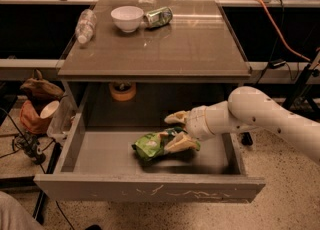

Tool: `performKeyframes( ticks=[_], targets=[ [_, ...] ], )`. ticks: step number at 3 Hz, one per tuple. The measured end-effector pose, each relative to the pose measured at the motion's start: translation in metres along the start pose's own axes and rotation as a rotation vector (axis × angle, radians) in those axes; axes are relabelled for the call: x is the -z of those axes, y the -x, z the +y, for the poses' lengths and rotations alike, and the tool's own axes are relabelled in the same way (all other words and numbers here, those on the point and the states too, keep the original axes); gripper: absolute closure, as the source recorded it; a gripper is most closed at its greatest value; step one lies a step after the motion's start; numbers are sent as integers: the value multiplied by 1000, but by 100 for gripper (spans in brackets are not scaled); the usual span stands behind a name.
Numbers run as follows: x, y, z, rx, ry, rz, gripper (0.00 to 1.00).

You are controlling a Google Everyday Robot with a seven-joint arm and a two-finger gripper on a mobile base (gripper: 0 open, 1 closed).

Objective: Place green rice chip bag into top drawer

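Shows the green rice chip bag (151,145), a crinkled light-green foil pack with white print, lying on its side on the floor of the top drawer (150,192), right of centre and apart from the walls. Shows that drawer pulled out in front of the cabinet, wide, shallow and grey, with a smooth floor and pale scratches across its front panel. Finds the gripper (169,134) inside the drawer at the bag's right end, fingers spread, the lower one touching the foil, the upper one above it.
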State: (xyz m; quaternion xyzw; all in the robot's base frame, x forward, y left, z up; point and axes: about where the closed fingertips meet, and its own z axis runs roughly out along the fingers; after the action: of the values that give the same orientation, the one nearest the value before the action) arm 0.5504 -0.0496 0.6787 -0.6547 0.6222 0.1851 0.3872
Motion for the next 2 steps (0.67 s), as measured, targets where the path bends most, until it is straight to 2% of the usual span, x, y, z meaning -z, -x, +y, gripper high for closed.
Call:
performKeyframes(
  ticks=[1,2],
  targets=[
    [0,0,0,0,0,0,0],
    [0,0,0,0,0,0,0]
  ],
)
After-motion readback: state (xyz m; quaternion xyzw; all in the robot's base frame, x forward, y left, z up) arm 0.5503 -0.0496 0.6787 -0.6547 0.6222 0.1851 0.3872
